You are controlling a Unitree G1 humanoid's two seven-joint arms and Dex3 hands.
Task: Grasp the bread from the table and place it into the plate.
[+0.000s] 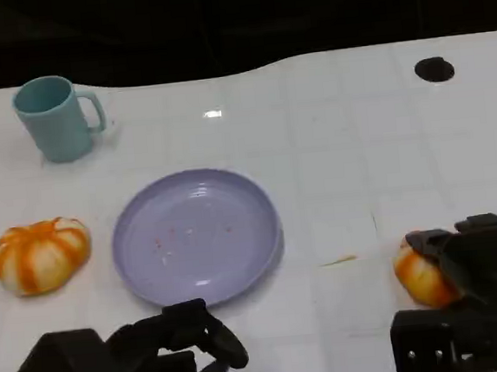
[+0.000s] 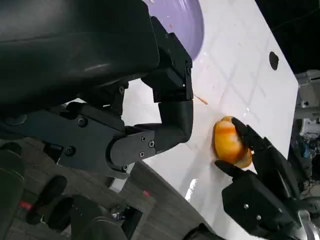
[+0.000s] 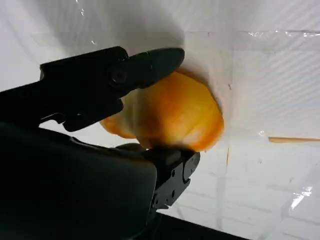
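Observation:
An orange-and-white bread (image 1: 420, 275) lies at the table's front right, and my right hand (image 1: 477, 292) is open around it with fingers on both sides. The right wrist view has this bread (image 3: 175, 115) between a finger (image 3: 125, 75) and the thumb, still against the white tabletop. In the left wrist view the same bread (image 2: 227, 142) sits between my right hand's open fingers. A lavender plate (image 1: 196, 234) sits mid-table with nothing on it, its rim (image 2: 192, 22) beyond my left hand (image 2: 125, 100). That left hand (image 1: 134, 366) hovers at the front left, fingers loosely bent, holding nothing.
A second orange-striped bread (image 1: 41, 255) lies left of the plate. At the back left stands a teal mug (image 1: 55, 117). A dark round spot (image 1: 434, 69) marks the table's back right. A thin orange sliver (image 1: 338, 261) lies between the plate and the front-right bread.

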